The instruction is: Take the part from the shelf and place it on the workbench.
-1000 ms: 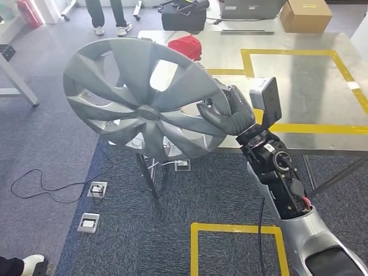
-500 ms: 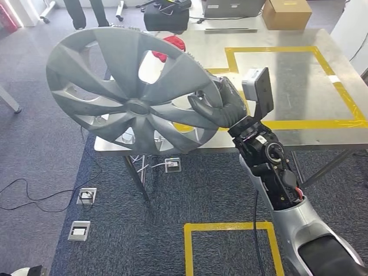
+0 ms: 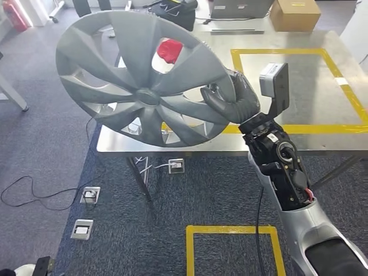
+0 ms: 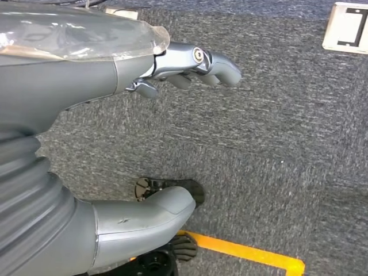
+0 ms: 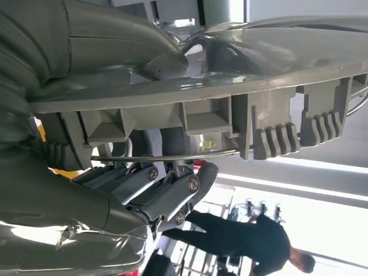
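A large grey wheel cover (image 3: 138, 80) with curved spokes hangs tilted over the near left corner of the steel workbench (image 3: 303, 86). My right hand (image 3: 232, 100) grips its rim at the right edge, thumb on the face and fingers behind. From the right wrist view, the cover's rim with its clips (image 5: 243, 123) runs across, and my fingers (image 5: 173, 187) wrap the back of it. My left hand (image 4: 130, 75) hangs over grey carpet, fingers together, holding nothing.
Yellow tape (image 3: 329, 54) marks a rectangle on the bench top. A red object (image 3: 170, 49) lies on the bench behind the cover, with a cardboard box (image 3: 295, 14) and a black bag (image 3: 177, 11) at the far edge. A person (image 5: 243, 241) stands beyond. Floor sockets (image 3: 90, 195) and a cable lie on the carpet.
The whole picture has shifted between frames, so the camera has moved. The cover, held in my right hand, now sits higher and further over the bench's near left corner.
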